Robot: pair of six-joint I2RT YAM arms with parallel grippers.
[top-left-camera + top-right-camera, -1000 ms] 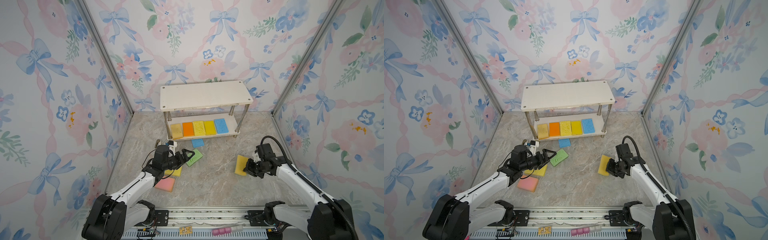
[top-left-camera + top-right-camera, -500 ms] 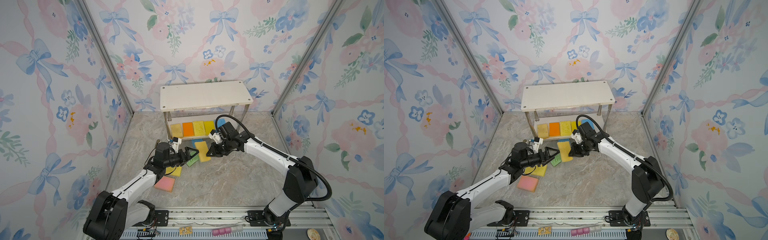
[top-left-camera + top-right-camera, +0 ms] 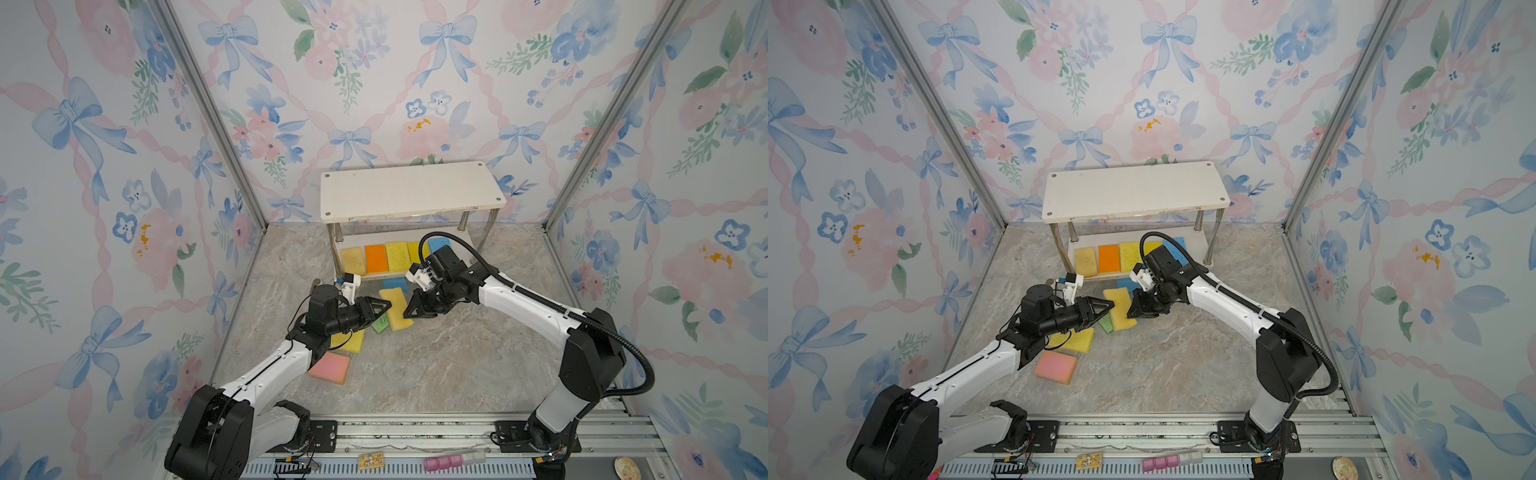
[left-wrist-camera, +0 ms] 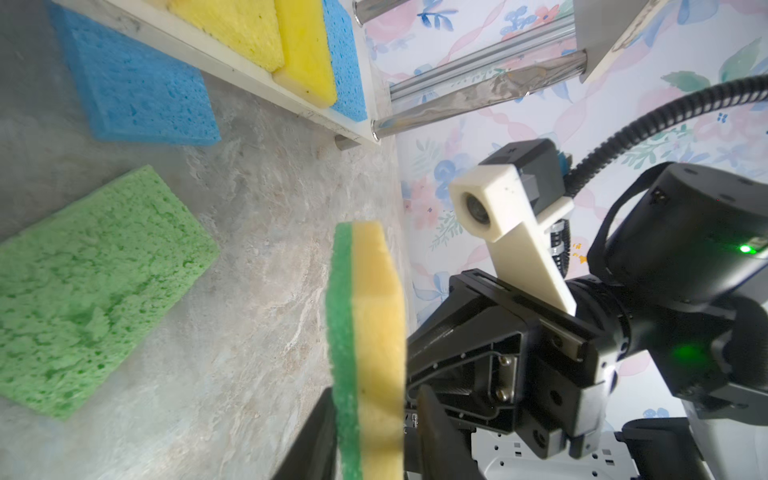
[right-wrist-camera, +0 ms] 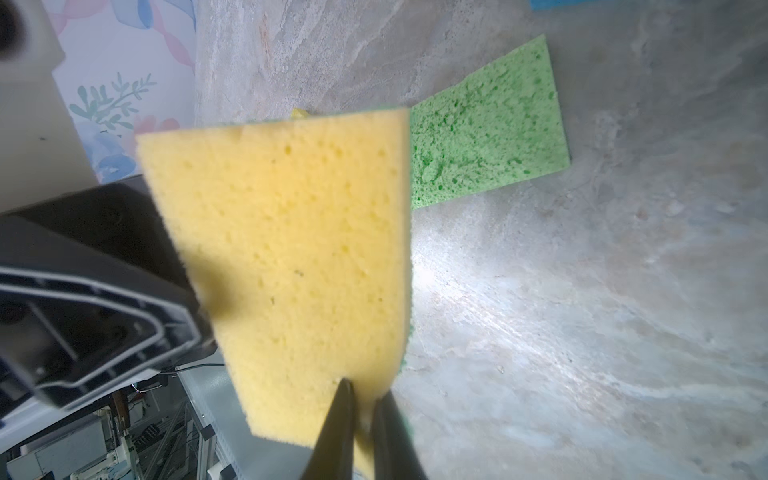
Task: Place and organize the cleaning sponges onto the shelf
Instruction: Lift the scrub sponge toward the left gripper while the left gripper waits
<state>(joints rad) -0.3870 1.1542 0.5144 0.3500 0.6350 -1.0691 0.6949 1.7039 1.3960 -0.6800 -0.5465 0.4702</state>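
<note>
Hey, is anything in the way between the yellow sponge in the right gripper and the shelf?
Top board is bare. The lower board's front holds five sponges, a blue sponge lies on the floor before it, and the right arm crosses its right end.

Bright, even light falls from overhead, leaving soft shadows on the marble floor (image 3: 436, 365). In the right wrist view glare whitens it, and the yellow sponge (image 5: 291, 257) near the lens blurs.
</note>
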